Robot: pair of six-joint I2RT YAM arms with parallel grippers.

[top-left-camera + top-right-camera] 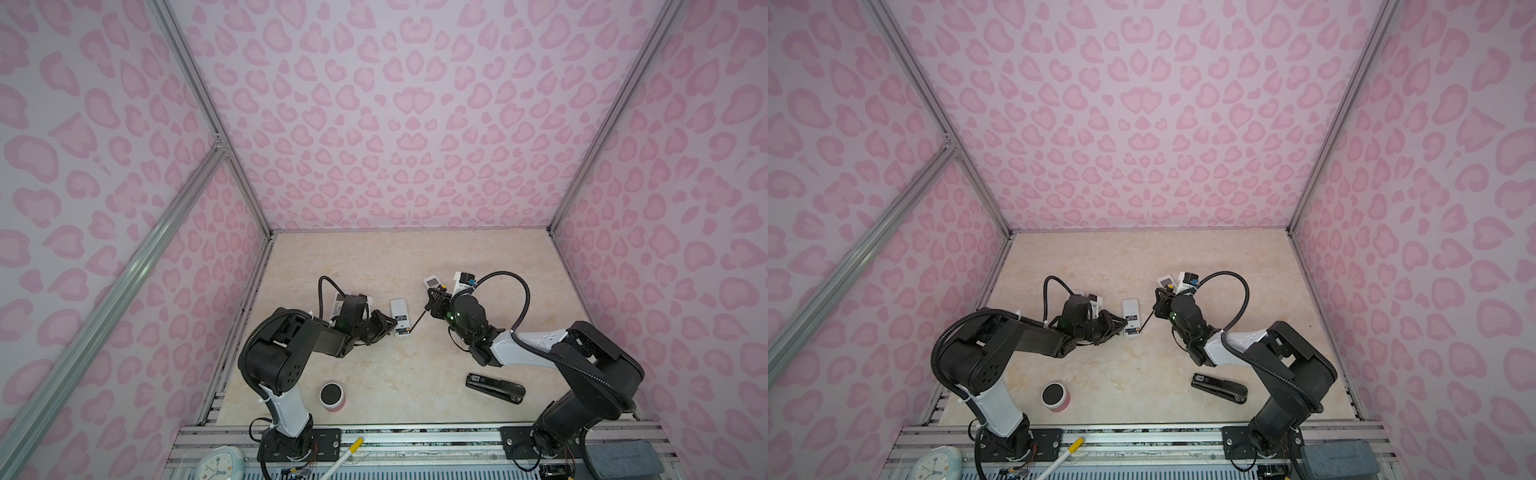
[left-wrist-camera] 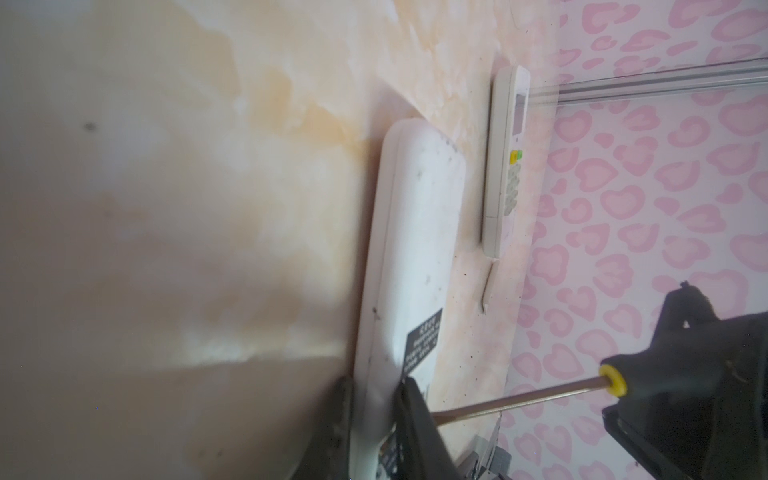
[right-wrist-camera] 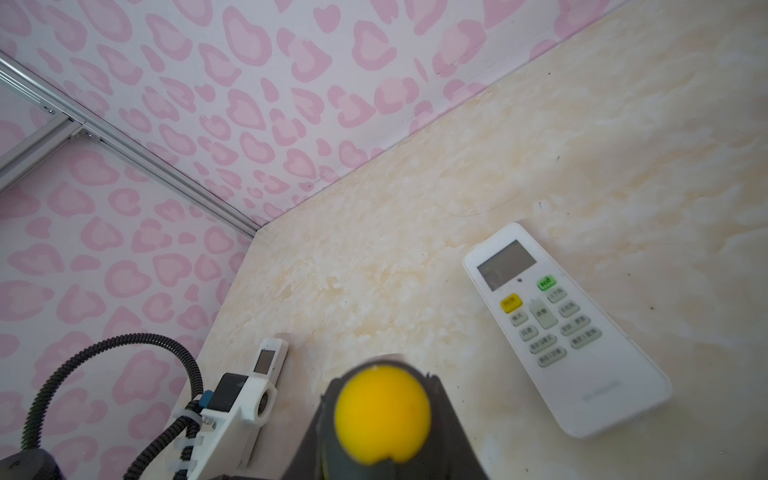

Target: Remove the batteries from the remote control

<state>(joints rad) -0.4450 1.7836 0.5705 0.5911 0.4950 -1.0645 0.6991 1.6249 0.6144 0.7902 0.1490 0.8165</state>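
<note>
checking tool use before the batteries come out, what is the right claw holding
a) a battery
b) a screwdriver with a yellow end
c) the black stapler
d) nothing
b: in a top view the right claw is shut on the screwdriver, whose thin shaft slants down to the face-down remote, while the stapler lies untouched, well apart from it.

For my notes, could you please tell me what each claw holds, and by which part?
Left claw: white remote, at its labelled end. Right claw: screwdriver, by its handle.
</note>
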